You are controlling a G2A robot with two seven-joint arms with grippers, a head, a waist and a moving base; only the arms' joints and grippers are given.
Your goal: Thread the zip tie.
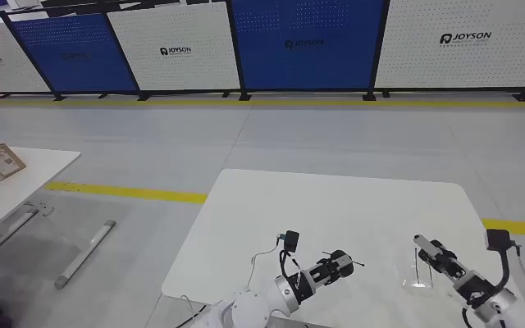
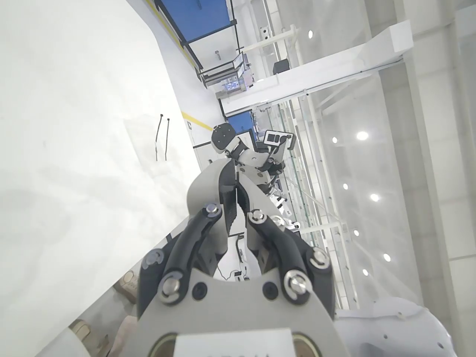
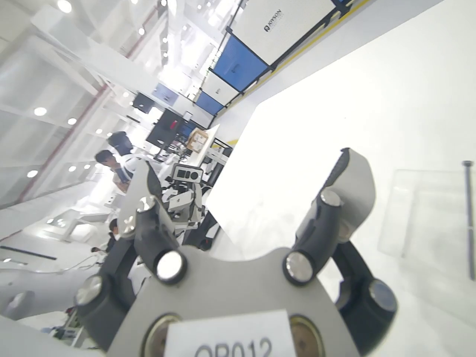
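My left gripper (image 1: 350, 265) (image 2: 233, 172) hovers over the near part of the white table (image 1: 328, 213), its fingers pressed together. In the top view a thin black zip tie (image 1: 359, 264) sticks out on both sides of its tip. Two more black zip ties (image 2: 162, 137) (image 1: 420, 272) lie side by side on a clear plastic sheet (image 3: 420, 213) at the table's near right. My right gripper (image 1: 420, 240) (image 3: 245, 165) is open just beside that sheet, nothing between its fingers. One of the lying zip ties (image 3: 469, 221) runs along the sheet's side nearer to it.
The table's near edge (image 2: 148, 250) is close under the left gripper. A second white table (image 1: 33, 172) stands off to the left across the floor. Blue and white partition panels (image 1: 303, 41) line the back.
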